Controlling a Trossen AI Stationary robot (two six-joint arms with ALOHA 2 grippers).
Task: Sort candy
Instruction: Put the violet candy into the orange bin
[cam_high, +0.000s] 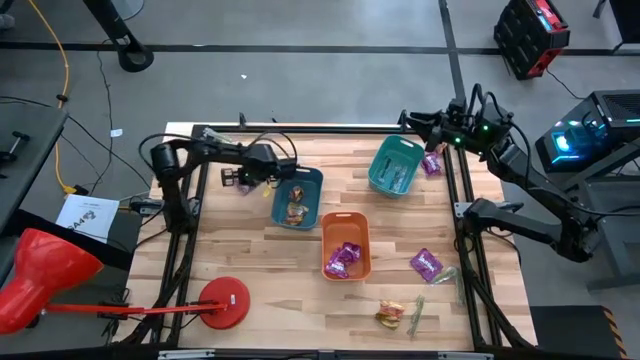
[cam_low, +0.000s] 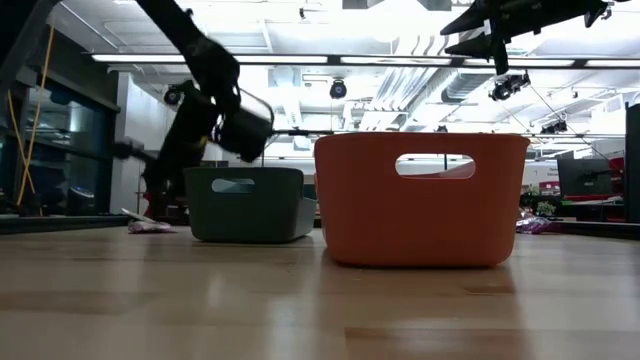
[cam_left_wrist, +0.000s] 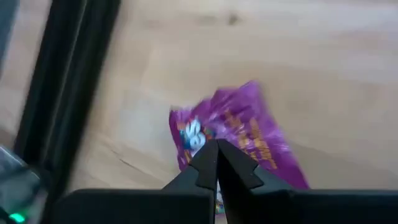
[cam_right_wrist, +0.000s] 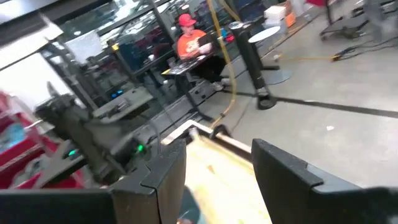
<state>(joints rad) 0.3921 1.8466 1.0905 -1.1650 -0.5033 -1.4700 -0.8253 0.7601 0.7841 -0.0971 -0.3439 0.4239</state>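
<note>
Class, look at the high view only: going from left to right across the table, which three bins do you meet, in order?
Dark teal bin holding gold-wrapped candy → orange bin holding purple packets → lighter teal bin near the table's far right.

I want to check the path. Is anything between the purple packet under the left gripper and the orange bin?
Yes. The left gripper is above a purple packet at the table's far left. The teal bin stands on the direct line toward the orange bin.
</note>
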